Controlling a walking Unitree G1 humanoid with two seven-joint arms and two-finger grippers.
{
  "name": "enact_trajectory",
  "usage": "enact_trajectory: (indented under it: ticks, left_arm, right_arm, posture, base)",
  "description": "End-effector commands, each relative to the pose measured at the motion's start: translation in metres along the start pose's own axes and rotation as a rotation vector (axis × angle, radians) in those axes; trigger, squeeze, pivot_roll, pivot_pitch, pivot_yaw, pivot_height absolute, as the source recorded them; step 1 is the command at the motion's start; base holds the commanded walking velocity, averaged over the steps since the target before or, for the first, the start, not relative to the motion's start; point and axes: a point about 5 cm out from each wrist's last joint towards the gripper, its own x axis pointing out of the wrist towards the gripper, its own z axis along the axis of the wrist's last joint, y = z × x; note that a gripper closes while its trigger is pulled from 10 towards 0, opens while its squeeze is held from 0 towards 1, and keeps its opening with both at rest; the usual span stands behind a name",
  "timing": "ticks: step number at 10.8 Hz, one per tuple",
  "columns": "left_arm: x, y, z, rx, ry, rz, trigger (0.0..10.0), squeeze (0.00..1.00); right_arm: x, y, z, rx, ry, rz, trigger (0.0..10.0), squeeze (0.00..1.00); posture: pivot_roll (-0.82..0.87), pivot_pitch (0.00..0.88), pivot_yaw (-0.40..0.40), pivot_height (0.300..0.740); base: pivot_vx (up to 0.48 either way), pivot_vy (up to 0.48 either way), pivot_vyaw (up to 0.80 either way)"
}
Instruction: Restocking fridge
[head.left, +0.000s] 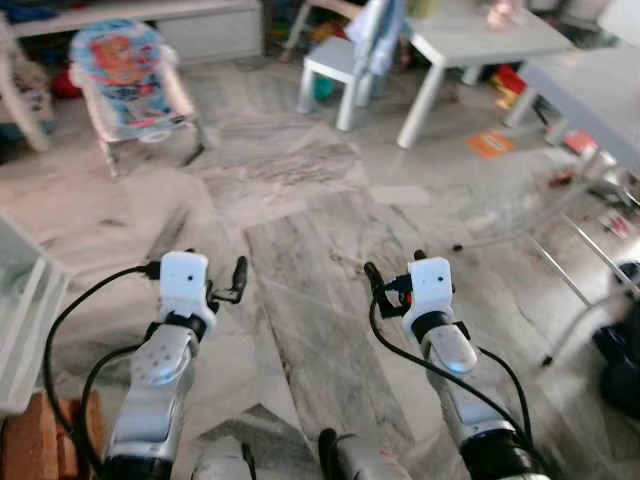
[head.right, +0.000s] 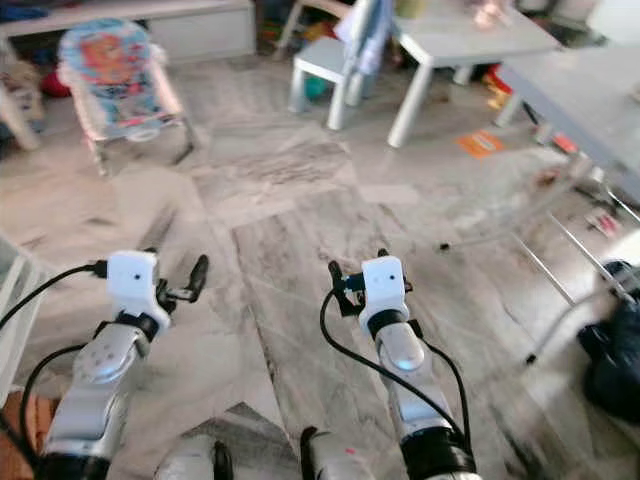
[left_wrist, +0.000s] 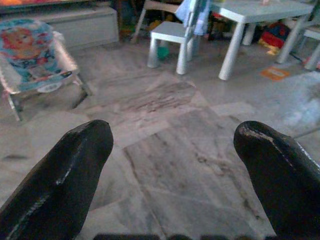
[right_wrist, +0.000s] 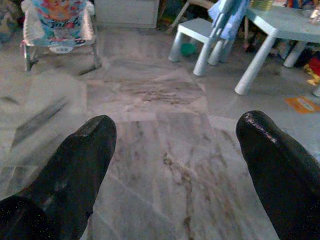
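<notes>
Both of my arms are held out in front of me over a grey marble floor (head.left: 300, 200). My left gripper (left_wrist: 172, 150) is open, and between its two black fingers (left_wrist: 65, 175) I see only floor. My right gripper (right_wrist: 175, 145) is open too, with nothing between its fingers (right_wrist: 280, 165). In the head views the left gripper (head.left: 195, 270) and the right gripper (head.left: 395, 268) hang side by side at about the same height, a little apart.
A baby bouncer (head.left: 125, 70) stands at the far left. A small white chair (head.left: 340, 65) and a low white table (head.left: 480, 40) are ahead. A grey table (head.left: 590, 90) with thin legs runs along the right, a dark bag (head.left: 620, 360) beneath it. A white rack (head.left: 25, 310) is at my left.
</notes>
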Motion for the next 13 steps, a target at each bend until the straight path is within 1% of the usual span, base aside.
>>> enact_trajectory:
  ticks: [1,2,3,4,7,10,11,13]
  left_arm:
    - [0.003,-0.004,0.004,-0.001,-0.023,-0.024,10.0,0.0]
    - [0.012,-0.009,0.012,0.03,-0.064,-0.059,10.0,0.0]
    - [0.016,-0.006,0.015,0.008,-0.078,-0.036,10.0,0.0]
    - [0.015,-0.004,0.016,-0.004,-0.086,-0.024,10.0,0.0]
    - [0.011,-0.009,0.014,-0.013,-0.082,-0.043,10.0,0.0]
    - [0.017,-0.013,0.028,-0.029,-0.128,-0.048,10.0,0.0]
    - [0.018,-0.012,0.032,-0.036,-0.142,-0.047,10.0,0.0]
    - [0.021,-0.015,0.037,-0.05,-0.151,-0.049,10.0,0.0]
  right_arm:
    - [-0.002,-0.005,0.004,0.0,-0.027,-0.025,10.0,0.0]
    - [0.0,-0.005,0.003,0.013,-0.028,-0.034,10.0,0.0]
    - [0.003,-0.005,0.007,0.019,-0.045,-0.038,10.0,0.0]
    - [0.004,-0.009,0.016,0.026,-0.08,-0.049,10.0,0.0]
    - [0.004,-0.017,0.026,0.033,-0.117,-0.09,10.0,0.0]
    - [-0.004,-0.019,0.033,0.028,-0.147,-0.096,10.0,0.0]
    - [-0.008,-0.017,0.032,0.015,-0.143,-0.085,10.0,0.0]
    - [-0.009,-0.018,0.032,0.014,-0.141,-0.095,10.0,0.0]
  posture:
    - [0.1,0.084,-0.074,0.74]
    - [0.11,0.072,-0.085,0.74]
    - [0.11,0.064,-0.086,0.74]
    - [0.11,0.068,-0.085,0.74]
    - [0.09,0.08,-0.073,0.74]
    - [0.07,0.083,-0.08,0.74]
    - [0.07,0.084,-0.075,0.74]
    - [0.06,0.083,-0.072,0.74]
  base:
    - [0.274,0.0,-0.8]
    - [0.322,0.0,-0.8]
    - [0.349,0.0,-0.8]
    - [0.349,0.0,-0.8]
    - [0.354,0.0,-0.8]
    - [0.356,0.0,-0.8]
    - [0.356,0.0,-0.8]
    - [0.368,0.0,-0.8]
